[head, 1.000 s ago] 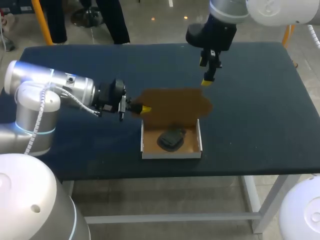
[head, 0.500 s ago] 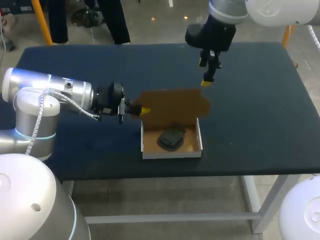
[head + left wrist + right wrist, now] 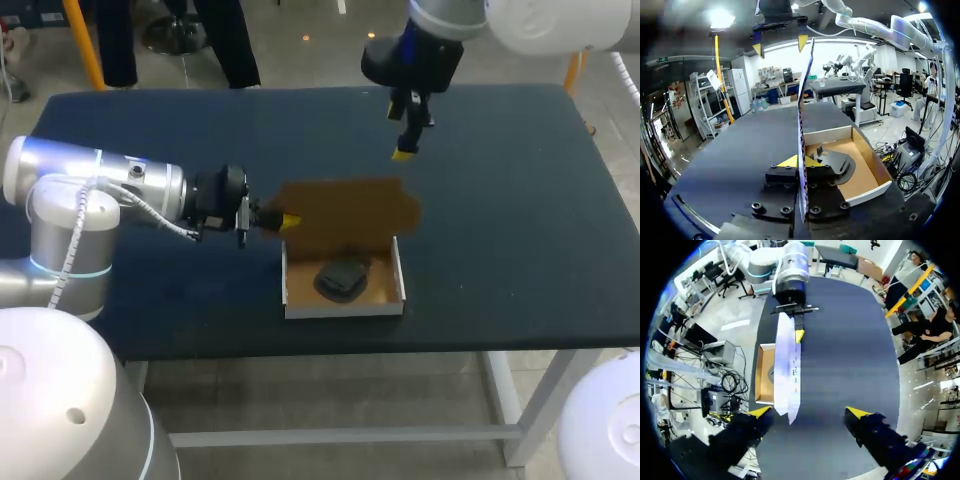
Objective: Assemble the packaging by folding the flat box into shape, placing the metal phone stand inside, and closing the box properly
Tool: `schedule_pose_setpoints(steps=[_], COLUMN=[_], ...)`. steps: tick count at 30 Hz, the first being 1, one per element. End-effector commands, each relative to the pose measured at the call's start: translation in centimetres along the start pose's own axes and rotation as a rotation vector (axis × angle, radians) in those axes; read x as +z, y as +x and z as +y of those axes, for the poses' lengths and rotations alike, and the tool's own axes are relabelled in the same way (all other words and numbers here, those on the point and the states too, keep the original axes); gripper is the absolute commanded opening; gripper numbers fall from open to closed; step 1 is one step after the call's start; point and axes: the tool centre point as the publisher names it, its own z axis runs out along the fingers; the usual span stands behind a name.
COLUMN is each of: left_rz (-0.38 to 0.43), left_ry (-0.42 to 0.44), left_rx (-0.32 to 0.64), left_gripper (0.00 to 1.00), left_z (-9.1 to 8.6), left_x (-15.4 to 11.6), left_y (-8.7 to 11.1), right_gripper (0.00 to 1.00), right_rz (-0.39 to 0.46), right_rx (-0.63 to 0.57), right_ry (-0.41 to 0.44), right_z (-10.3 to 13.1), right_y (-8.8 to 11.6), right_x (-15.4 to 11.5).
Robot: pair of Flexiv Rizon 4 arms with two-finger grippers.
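Observation:
The cardboard box tray (image 3: 345, 300) lies near the table's front edge with the dark metal phone stand (image 3: 342, 278) inside it. Its brown lid (image 3: 345, 212) stands upright at the tray's back. My left gripper (image 3: 285, 219) is shut on the lid's left edge; the left wrist view shows the lid (image 3: 802, 130) edge-on, pinched by that gripper (image 3: 801, 161), with the tray (image 3: 875, 165) and stand (image 3: 837, 162) beside it. My right gripper (image 3: 405, 140) hangs open in the air behind and above the lid. In its own view the gripper (image 3: 809, 412) is wide open, with the lid (image 3: 787, 370) ahead, untouched.
The dark table (image 3: 520, 200) stretches wide to the right of the box and behind it. To the left of the box, my left arm (image 3: 110, 185) lies low over the table.
My right gripper has lifted and drifted slightly left, away from the lid's top edge. The left arm stayed almost still and keeps its hold on the lid.

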Motion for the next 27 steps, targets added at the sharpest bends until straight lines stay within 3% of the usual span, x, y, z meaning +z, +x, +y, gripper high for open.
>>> schedule_pose_setpoints(steps=[1,3,6,9,11,18,27], left_rz=[0.0,0.0,0.0,0.0,0.0,0.0,0.0], left_ry=[0.001,0.001,0.001,0.001,0.001,0.001,0.001], left_rx=[0.001,0.001,0.001,0.001,0.001,0.001,0.001], left_gripper=[0.0,0.0,0.0,0.0,0.0,0.0,0.0], left_z=[0.1,0.1,0.1,0.1,0.1,0.1,0.1], left_x=[0.0,0.0,0.0,0.0,0.0,0.0,0.0], left_y=[0.1,0.1,0.1,0.1,0.1,0.1,0.1], right_gripper=[1.0,1.0,0.89,0.88,0.78,0.67,0.72], right_rz=[-0.002,-0.02,-0.041,-0.035,-0.031,-0.019,0.002], right_rx=[-0.003,-0.003,-0.007,-0.026,-0.039,-0.089,-0.137], right_ry=[0.022,0.039,0.055,0.057,0.059,0.073,0.104], right_z=[1.2,1.5,2.0,2.6,2.9,3.9,5.0], right_y=[-1.1,-1.6,-2.3,-2.7,-3.0,-3.4,-3.8], right_x=[0.9,1.2,1.6,2.0,2.2,2.2,3.9])
